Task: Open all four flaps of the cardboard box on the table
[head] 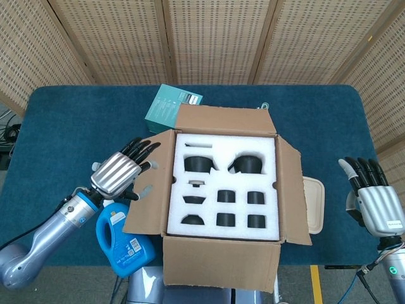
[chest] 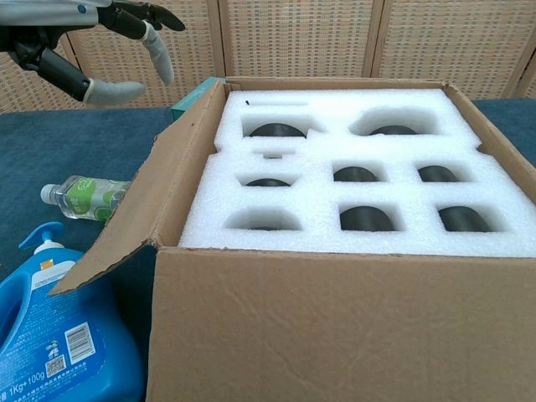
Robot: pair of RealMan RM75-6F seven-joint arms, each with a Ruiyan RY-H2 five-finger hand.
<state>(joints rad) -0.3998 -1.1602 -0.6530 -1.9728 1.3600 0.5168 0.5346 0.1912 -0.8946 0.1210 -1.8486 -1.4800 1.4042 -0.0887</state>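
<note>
The cardboard box (head: 221, 278) (chest: 335, 327) stands at the table's near edge with all its flaps folded outward. White foam (head: 224, 187) (chest: 335, 201) with several dark round pockets fills it. My left hand (head: 120, 171) (chest: 92, 38) hovers just left of the left flap (head: 149, 183), above it, fingers spread and holding nothing. My right hand (head: 373, 196) is raised far right of the box, fingers apart and empty; the chest view does not show it.
A blue detergent bottle (head: 123, 237) (chest: 59, 335) stands by the box's near left corner. A clear bottle with a green label (chest: 84, 197) lies left of the box, a teal carton (head: 172, 107) behind it, and a beige lid (head: 314, 202) under the right flap.
</note>
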